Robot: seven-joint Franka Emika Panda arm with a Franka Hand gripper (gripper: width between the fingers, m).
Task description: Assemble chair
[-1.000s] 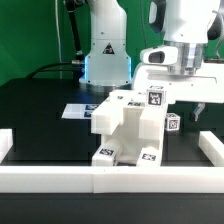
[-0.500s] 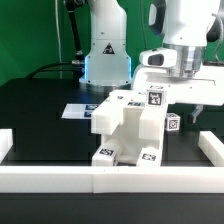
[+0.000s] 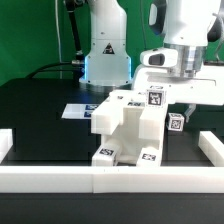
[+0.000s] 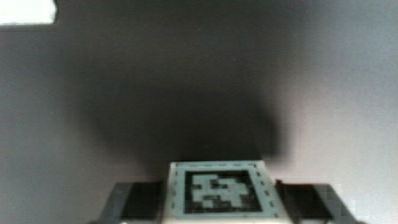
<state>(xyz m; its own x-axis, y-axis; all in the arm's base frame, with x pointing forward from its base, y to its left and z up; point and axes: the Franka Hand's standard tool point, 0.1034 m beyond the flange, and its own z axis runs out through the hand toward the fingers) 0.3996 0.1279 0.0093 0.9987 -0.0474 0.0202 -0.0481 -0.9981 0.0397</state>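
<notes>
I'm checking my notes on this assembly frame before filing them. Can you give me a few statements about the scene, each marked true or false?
1. The end effector is shut on a small tagged chair part. True.
2. The stacked chair parts lie flat in a single layer. False: they are piled into a stepped block.
3. The marker board lies on the black table behind the stacked parts. True.
4. The white border wall runs along the table's far edge only. False: it runs along the near edge and up both sides.
5. The wrist view shows a tag close up. True.
</notes>
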